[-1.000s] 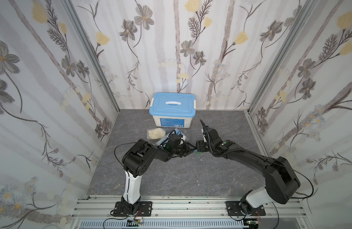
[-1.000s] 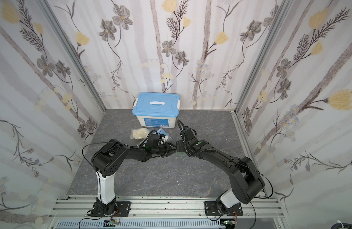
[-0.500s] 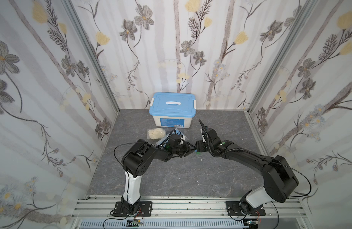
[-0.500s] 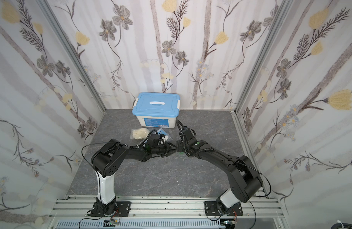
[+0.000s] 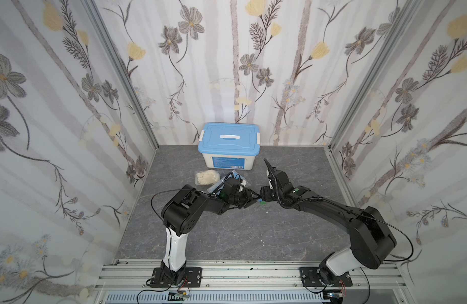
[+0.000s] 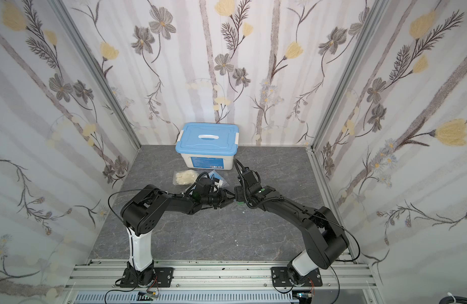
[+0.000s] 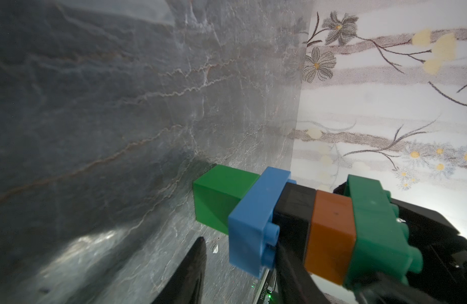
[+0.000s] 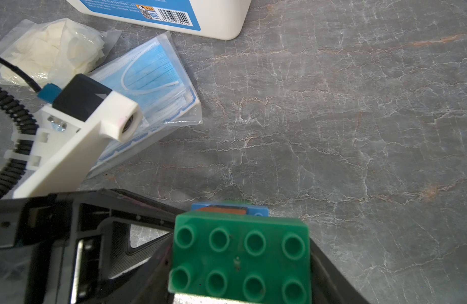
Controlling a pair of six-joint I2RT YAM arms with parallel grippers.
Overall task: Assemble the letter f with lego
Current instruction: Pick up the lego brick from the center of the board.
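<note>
just in front of a closed blue-lidded box (image 5: 227, 161), contents hidden, a clear bag (image 5: 207, 177) is holding cream gloves, with a pack of blue face masks (image 8: 153, 79) lying beside it. further in front of the box, the left gripper (image 5: 253, 198) is meeting the letter f (image 7: 293, 223), though i cannot tell whether it is gripping. the right gripper (image 5: 262, 197) is pinching the top green brick (image 8: 240, 258).

Five in a row: green brick (image 7: 219, 200), blue brick (image 7: 253, 223), black brick (image 7: 295, 208), orange brick (image 7: 329, 237), darker green brick (image 7: 374, 231). The tabletop (image 7: 95, 105) is dark grey marble, pale-veined. The walls (image 5: 222, 79) are white with grey stripes and grey and yellow flowers. The box (image 5: 208, 161) is white, its lid (image 5: 228, 144) blue. The masks (image 8: 153, 76) are pale blue, the gloves (image 8: 48, 50) cream.
</note>
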